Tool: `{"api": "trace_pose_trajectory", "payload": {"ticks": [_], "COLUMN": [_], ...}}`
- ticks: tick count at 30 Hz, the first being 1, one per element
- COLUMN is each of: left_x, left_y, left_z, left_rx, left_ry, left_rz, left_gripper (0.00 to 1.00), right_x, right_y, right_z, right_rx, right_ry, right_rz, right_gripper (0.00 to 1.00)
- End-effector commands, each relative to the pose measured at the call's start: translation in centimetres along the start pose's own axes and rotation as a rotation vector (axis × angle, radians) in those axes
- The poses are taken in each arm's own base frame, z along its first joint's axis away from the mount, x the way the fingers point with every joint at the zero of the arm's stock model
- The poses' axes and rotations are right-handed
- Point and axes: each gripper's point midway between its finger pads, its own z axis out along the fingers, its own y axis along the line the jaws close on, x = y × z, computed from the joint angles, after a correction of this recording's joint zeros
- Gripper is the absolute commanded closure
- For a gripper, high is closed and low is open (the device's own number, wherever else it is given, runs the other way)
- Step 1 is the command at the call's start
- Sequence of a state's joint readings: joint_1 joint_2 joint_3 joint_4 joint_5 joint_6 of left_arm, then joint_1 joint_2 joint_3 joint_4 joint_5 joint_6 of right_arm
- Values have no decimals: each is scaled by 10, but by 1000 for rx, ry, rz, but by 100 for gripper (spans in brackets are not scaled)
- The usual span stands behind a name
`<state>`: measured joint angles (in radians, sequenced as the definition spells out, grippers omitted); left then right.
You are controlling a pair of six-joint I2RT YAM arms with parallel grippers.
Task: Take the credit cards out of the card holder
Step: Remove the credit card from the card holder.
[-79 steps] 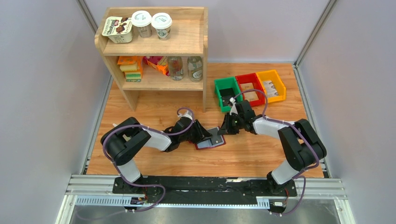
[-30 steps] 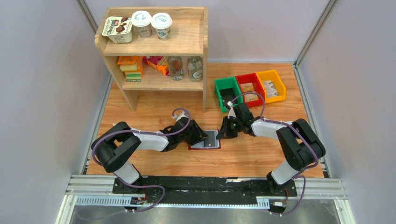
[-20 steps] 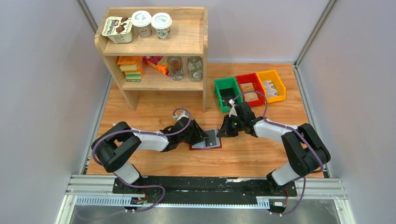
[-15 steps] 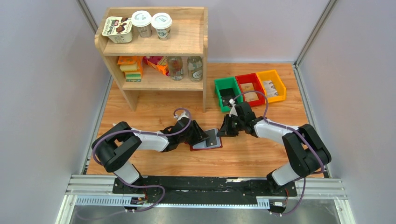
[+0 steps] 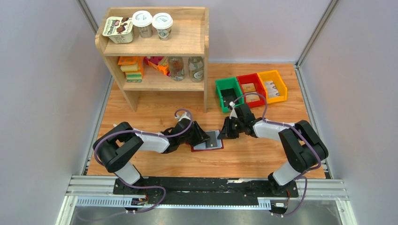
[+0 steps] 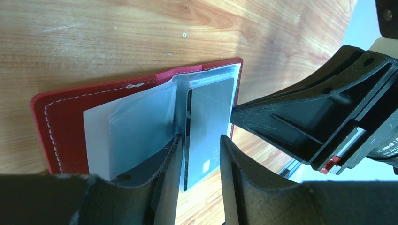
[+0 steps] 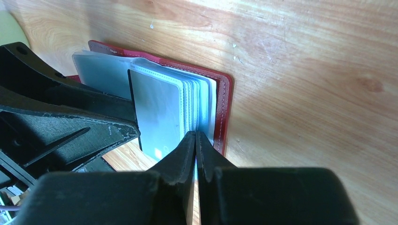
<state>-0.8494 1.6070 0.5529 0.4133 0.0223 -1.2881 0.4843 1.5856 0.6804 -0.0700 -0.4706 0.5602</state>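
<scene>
The maroon card holder (image 5: pixel 206 143) lies open on the wooden table between my two grippers; it also shows in the left wrist view (image 6: pixel 65 122) and the right wrist view (image 7: pixel 224 108). Its grey-blue sleeves are fanned up. A grey credit card (image 6: pixel 209 117) with a chip stands in a raised sleeve, also visible from the right wrist (image 7: pixel 157 112). My left gripper (image 5: pixel 201 136) (image 6: pixel 201 140) is open, its fingers either side of that card. My right gripper (image 5: pixel 226 132) (image 7: pixel 195 133) is pinched shut on a thin sleeve edge at the holder's right side.
Green (image 5: pixel 228 93), red (image 5: pixel 250 88) and yellow (image 5: pixel 272 86) bins stand behind the right arm. A wooden shelf (image 5: pixel 155 51) with cups, bottles and packets stands at the back left. The two grippers' fingers nearly touch over the holder.
The holder went from tilted to nearly square and shifted slightly left. Over the last second both grippers have stayed at the holder with only small shifts.
</scene>
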Motion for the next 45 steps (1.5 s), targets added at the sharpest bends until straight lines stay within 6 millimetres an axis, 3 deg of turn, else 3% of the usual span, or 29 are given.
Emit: {"api": "trace_pose_trajectory", "payload": {"ticks": [1,9,14,20,26,39,42,45], "left_x": [-2,-9,-11,-10,-10,-1,-3,-2], "left_y": [-30,-49,-56,-60,-63,4,15,17], "left_z": [-2,-14,-20,-25,-32,-43,-39,-34], "left_rx": [130,201,229,278,314,132,99,94], "left_ry": [-3,-35,-43,-45,-50,-67,-84,-82], "left_rz": [20,5,2,-17,-13,1,4,3], "left_gripper": [59,78,80,96,100,100,100,100], "right_x": [13,15,17,20,22,18,11,-4], "right_y": [-13,-22,-26,-30,-34,-35,-26,-10], "right_z": [10,12,12,13,16,16,10,-2], "right_rx": [48,94,106,116,128,137,124,104], "right_ry": [22,24,29,35,42,35,17,-22], "right_rz": [-27,-28,-25,-21,-15,-20,-36,-59], "right_gripper": [93,93,93,93,93,94,92,85]}}
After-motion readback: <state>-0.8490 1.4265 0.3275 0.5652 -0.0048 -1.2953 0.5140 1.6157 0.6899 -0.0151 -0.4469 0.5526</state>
